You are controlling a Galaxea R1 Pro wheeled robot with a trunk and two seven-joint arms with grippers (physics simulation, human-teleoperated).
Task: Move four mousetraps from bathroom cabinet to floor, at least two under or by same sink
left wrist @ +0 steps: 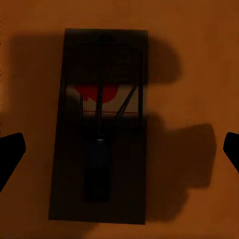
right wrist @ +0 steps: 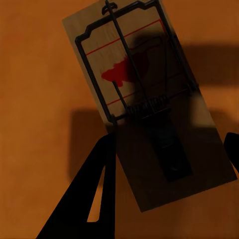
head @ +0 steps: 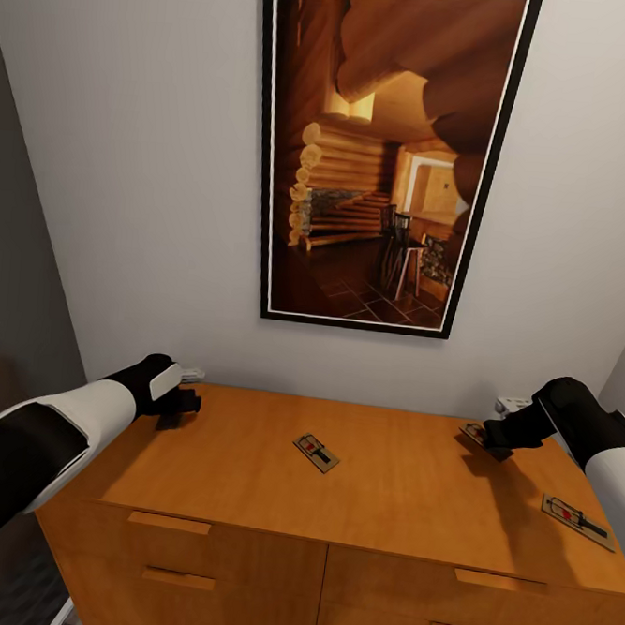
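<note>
We find the cabinet (head: 355,485) top carrying all the mousetraps we can count. One mousetrap (head: 316,452) lies flat near the middle of the top; another (head: 576,520) lies near the right-hand edge. A third (head: 473,433) sits at the back right, directly beneath the right gripper (head: 498,444), and the right wrist view shows it (right wrist: 149,107) flat on the wood with one dark finger (right wrist: 89,199) beside its long edge and the other just entering frame on its far side. The jaws stand spread astride the board and hold nothing. The left gripper (head: 181,406) hovers over the back left corner; its wrist view shows a fourth trap (left wrist: 102,127) in shadow, well apart from both fingertips (left wrist: 10,152), so that gripper is wide open and empty too. In our judgement no trap has yet reached the floor; all four placements remain outstanding, and both arms appear set for a first pick.
</note>
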